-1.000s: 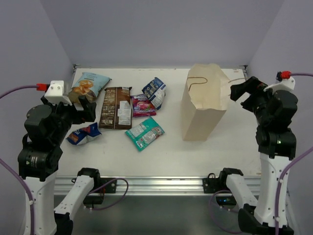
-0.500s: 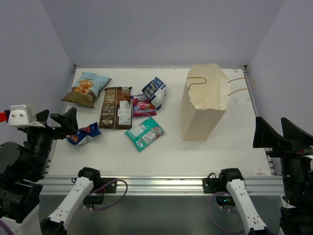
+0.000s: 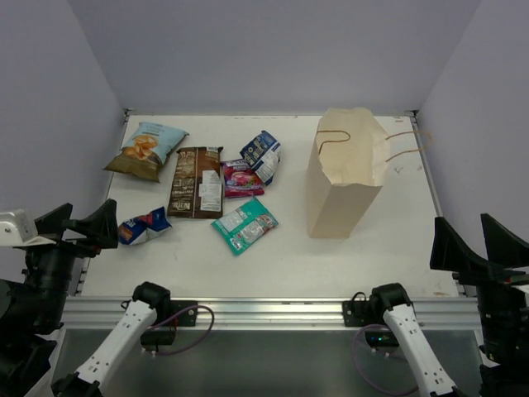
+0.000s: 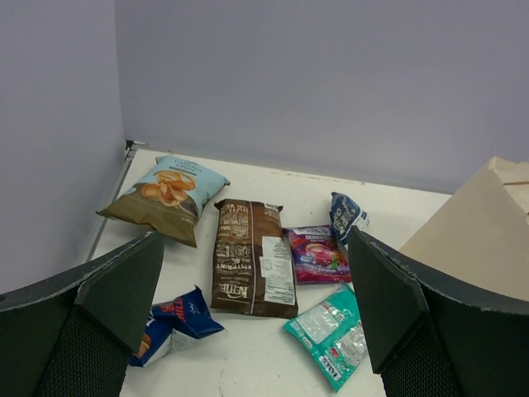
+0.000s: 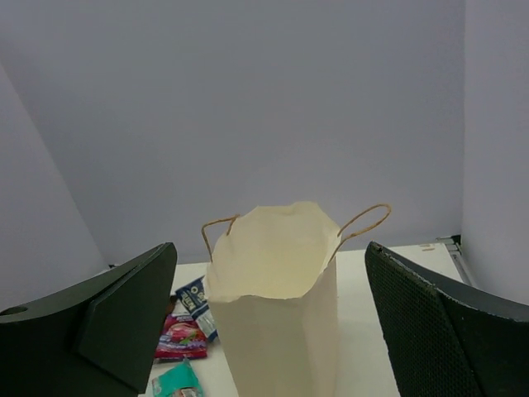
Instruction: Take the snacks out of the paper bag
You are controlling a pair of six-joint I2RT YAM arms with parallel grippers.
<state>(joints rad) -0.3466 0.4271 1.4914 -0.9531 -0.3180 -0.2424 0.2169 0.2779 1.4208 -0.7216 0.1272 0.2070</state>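
The tan paper bag (image 3: 345, 172) stands upright and open at the right of the table; it also shows in the right wrist view (image 5: 277, 310). Six packets lie on the table left of it: the light blue-and-tan chip bag (image 3: 149, 150), the long dark brown packet (image 3: 196, 182), the magenta packet (image 3: 240, 178), the teal packet (image 3: 245, 224), and two blue-and-white packets (image 3: 262, 154) (image 3: 142, 226). My left gripper (image 3: 76, 222) is open and empty at the near left edge. My right gripper (image 3: 477, 246) is open and empty at the near right edge.
Grey-violet walls close the table at the back and both sides. A metal rail (image 3: 264, 310) runs along the near edge. The bag's cord handles (image 3: 402, 145) stick out at its left and right sides.
Both arms have drawn back from over the table toward the near edge and risen, grippers open. The packets and the bag have not moved.
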